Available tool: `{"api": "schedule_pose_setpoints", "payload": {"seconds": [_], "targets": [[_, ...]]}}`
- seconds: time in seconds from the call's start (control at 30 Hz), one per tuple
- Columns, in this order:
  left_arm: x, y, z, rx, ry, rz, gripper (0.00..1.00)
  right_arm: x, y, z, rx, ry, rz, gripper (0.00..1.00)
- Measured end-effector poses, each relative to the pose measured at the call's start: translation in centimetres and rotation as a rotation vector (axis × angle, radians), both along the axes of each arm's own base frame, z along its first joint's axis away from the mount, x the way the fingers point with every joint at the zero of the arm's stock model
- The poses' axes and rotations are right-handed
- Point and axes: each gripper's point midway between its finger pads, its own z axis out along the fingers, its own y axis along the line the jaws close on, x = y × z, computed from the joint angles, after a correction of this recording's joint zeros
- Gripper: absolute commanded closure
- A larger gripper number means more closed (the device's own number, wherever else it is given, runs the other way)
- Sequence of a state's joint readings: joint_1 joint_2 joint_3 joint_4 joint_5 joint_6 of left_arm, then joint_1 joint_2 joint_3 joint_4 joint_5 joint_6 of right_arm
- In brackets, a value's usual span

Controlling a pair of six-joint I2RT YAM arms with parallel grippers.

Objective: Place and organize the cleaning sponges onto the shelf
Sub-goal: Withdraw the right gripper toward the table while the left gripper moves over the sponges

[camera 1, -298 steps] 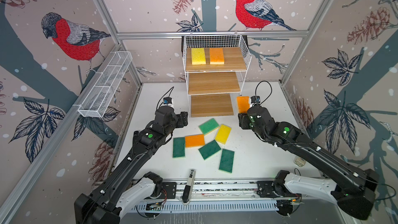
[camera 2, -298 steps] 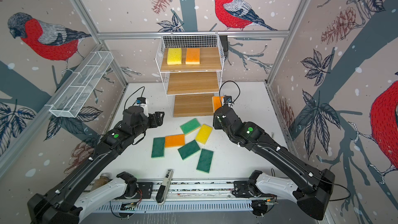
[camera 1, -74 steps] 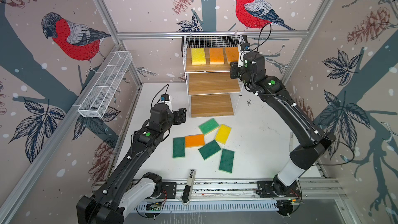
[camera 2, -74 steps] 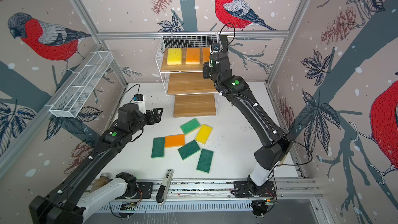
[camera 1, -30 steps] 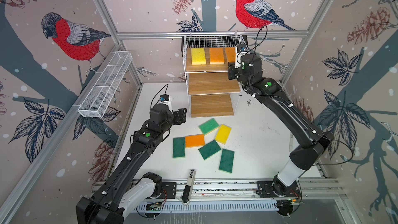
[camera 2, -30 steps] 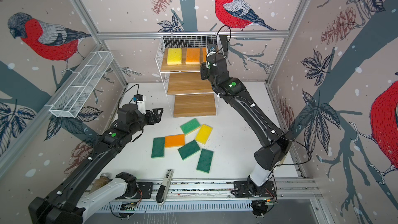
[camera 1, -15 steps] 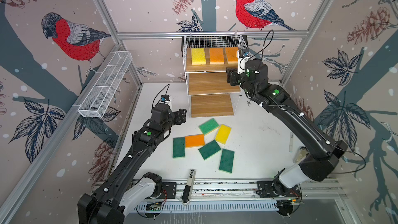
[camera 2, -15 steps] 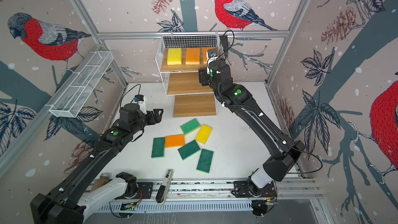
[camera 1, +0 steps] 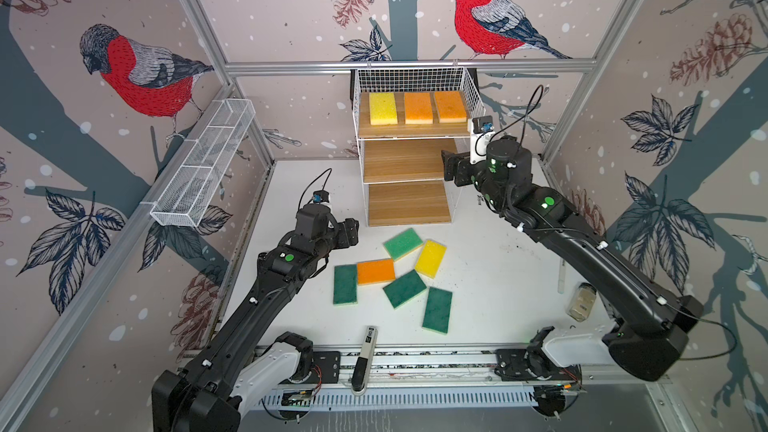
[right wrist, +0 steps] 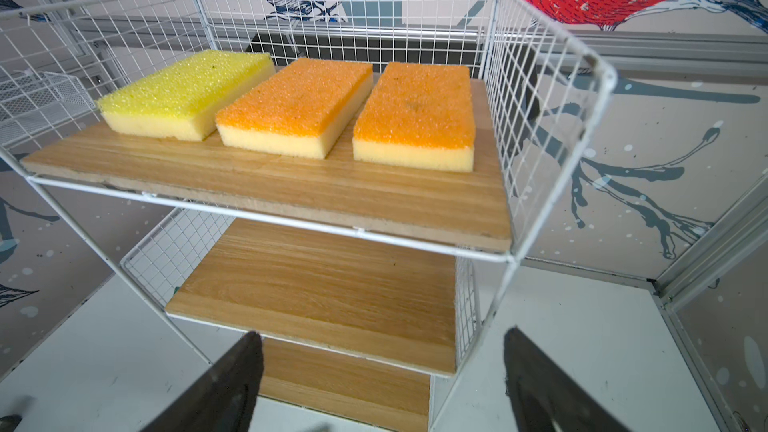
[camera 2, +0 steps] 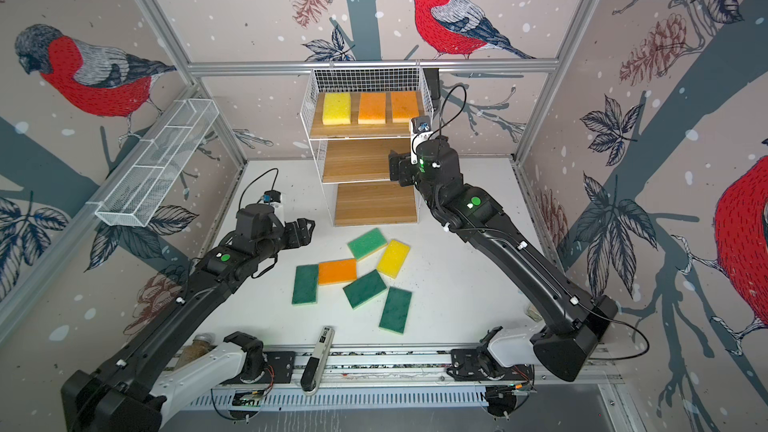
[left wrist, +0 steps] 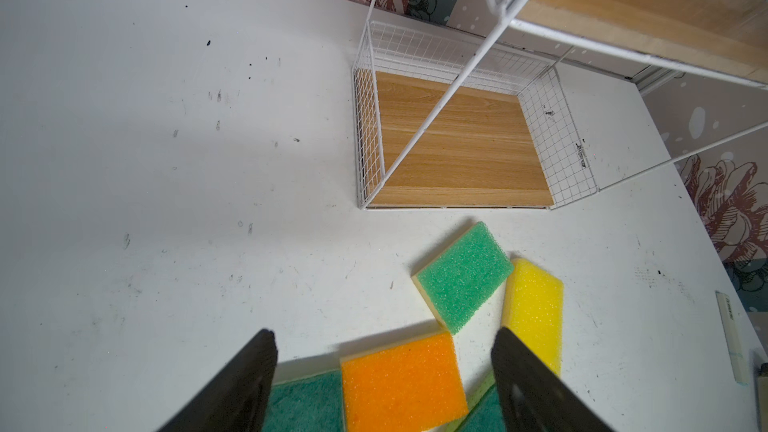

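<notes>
Cleaning sponges (camera 1: 376, 271), flat rectangles: six lie loose on the white surface (camera 1: 498, 268) beside the spread, empty left gripper (left wrist: 382, 334); one yellow sponge (camera 1: 382, 108) and two orange sponges (camera 1: 418, 108) (camera 1: 450, 106) line the top board of the wire-and-wood shelf (camera 1: 405, 162), before the spread, empty right gripper (right wrist: 382, 332).

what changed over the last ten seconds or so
The right gripper took an orange sponge from beside the shelf's lowest tier up to the top tier. It set it right of the yellow sponge and the other orange sponge, let go and drew back, open. The left gripper stayed open by the six loose sponges, which have not moved.
</notes>
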State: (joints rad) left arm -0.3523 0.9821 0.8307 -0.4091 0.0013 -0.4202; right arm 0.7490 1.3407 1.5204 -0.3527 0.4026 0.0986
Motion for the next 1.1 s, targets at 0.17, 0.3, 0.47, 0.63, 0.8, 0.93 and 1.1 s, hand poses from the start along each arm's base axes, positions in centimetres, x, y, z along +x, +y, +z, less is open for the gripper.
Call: {"api": "schedule_pose_setpoints", "payload": {"seconds": [0.17, 0.3, 0.47, 0.63, 0.8, 0.93, 1.1], "targets": [[-0.4, 0.2, -0.7, 0.012, 0.031, 0.002, 0.18, -1.2, -0.8, -3.1, 0.004, 0.05, 0.004, 0.08], [-0.8, 0.3, -1.7, 0.024, 0.065, 0.004, 0.19, -1.9, -1.3, -5.8, -0.002, 0.104, 0.005, 0.08], [-1.5, 0.5, -3.7, 0.035, 0.121, 0.009, 0.19, -2.9, -2.0, -8.4, 0.015, 0.155, -0.002, 0.08], [-2.1, 0.6, -5.2, 0.043, 0.159, 0.01, 0.2, -3.9, -2.5, -11.6, 0.036, 0.224, -0.009, 0.08], [-2.9, 0.2, -6.4, 0.049, 0.189, -0.009, 0.21, -4.8, -2.3, -14.7, 0.052, 0.303, 0.003, 0.09], [-3.6, -0.7, -7.3, 0.056, 0.21, -0.042, 0.21, -5.2, -2.2, -16.4, 0.059, 0.349, 0.007, 0.09], [-4.2, -2.1, -8.2, 0.066, 0.221, -0.092, 0.21, -5.9, -2.4, -17.5, 0.076, 0.377, 0.013, 0.08]]}}
